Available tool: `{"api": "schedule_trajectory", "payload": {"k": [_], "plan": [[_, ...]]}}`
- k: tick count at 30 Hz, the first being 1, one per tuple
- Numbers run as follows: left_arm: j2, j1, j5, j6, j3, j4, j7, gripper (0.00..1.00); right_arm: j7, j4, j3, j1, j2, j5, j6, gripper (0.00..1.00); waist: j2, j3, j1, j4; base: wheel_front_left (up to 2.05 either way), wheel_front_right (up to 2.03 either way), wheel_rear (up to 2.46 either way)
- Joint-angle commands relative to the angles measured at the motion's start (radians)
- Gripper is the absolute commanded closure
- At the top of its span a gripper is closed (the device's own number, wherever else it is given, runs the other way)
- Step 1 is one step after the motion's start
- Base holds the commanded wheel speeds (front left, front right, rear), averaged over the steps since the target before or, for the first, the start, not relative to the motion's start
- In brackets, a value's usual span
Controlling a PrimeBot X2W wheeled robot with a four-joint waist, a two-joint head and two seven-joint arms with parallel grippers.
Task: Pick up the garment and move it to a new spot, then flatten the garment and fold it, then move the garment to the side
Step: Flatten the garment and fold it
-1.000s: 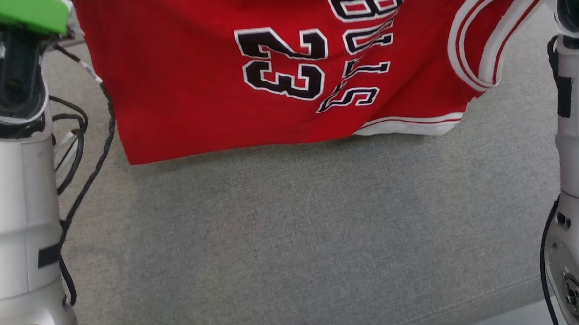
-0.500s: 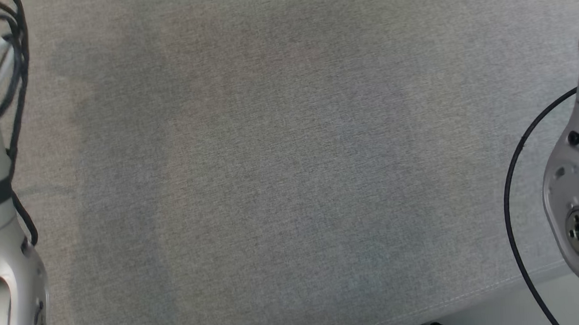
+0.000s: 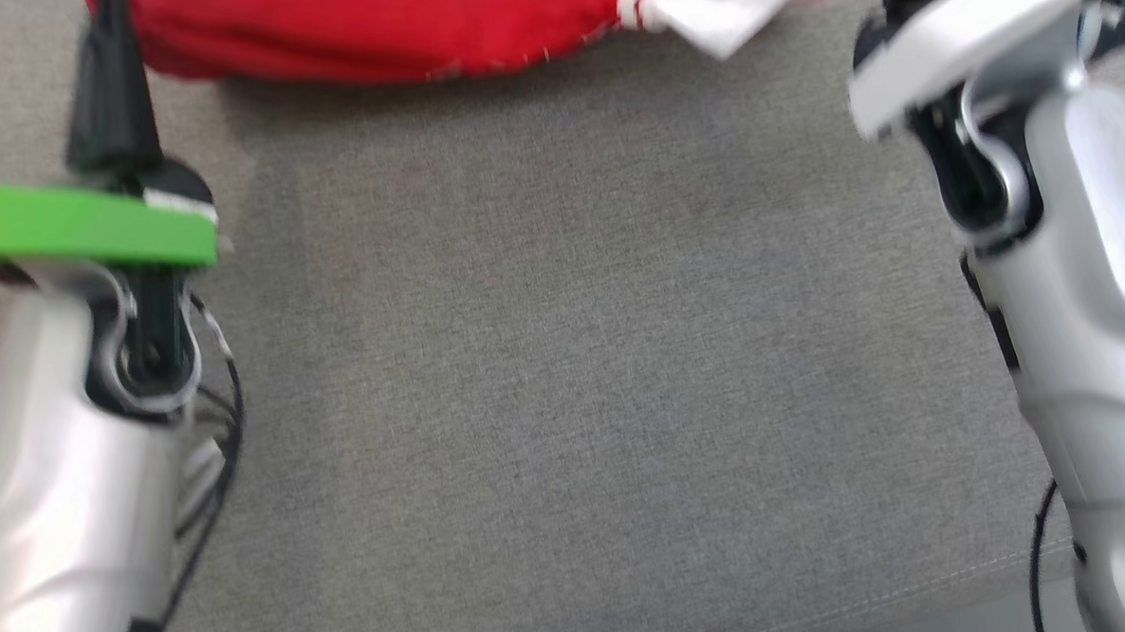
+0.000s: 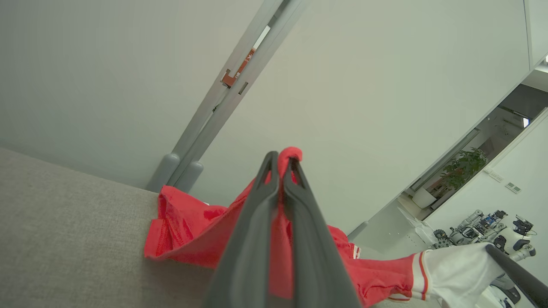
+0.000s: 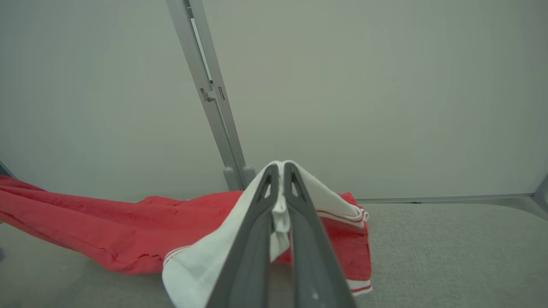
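The garment is a red jersey with white trim, lying bunched in a low strip across the far part of the grey cloth surface. My left gripper is shut on a pinch of its red cloth, which pokes out above the fingertips. My right gripper is shut on the white trim, with the cloth draped over both fingers. The garment sags between the two grips onto the surface. In the head view the left gripper reaches up to the garment's left end, and the picture is blurred.
The grey cloth surface stretches between my two arms, with its front seam near me. Black cables hang by the left arm. A pale wall with a grey post stands behind. A plant and other robots show through an opening.
My arms have moved between frames. A second ago the garment hung spread with its print showing; now it lies bunched and low. Both grippers stay shut on it.
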Motion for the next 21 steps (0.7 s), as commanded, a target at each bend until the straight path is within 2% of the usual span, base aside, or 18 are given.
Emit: {"api": "schedule_trajectory", "payload": {"k": [1,3,7,12,21], "plan": [[-0.010,0.055,-0.054,-0.004,-0.002,0.005,-0.007,1.00,0.055,-0.029,-0.001,0.062,-0.025,0.031,-0.001,1.00,0.0000,-0.071,-0.0001,0.005,0.00,0.00,0.00],[-0.003,0.127,-0.099,-0.004,-0.015,0.008,0.010,1.00,0.146,-0.094,-0.017,0.166,-0.042,0.070,-0.001,1.00,0.0000,-0.106,-0.0001,0.006,0.00,0.00,0.00],[0.004,0.273,-0.182,-0.003,-0.043,0.016,0.039,1.00,0.344,-0.217,-0.060,0.382,-0.101,0.073,-0.001,1.00,0.0000,-0.170,-0.0001,0.008,0.00,0.00,0.00],[-0.002,0.418,-0.239,-0.003,-0.087,0.010,0.065,1.00,0.533,-0.339,-0.125,0.607,-0.117,0.056,-0.001,1.00,0.0000,-0.220,-0.0001,0.014,0.00,0.00,0.00],[-0.032,0.589,-0.309,-0.003,-0.090,0.050,0.053,1.00,0.635,-0.360,-0.213,0.798,-0.077,-0.045,-0.001,1.00,0.0000,-0.274,-0.0001,0.037,0.00,0.00,0.00]]}}
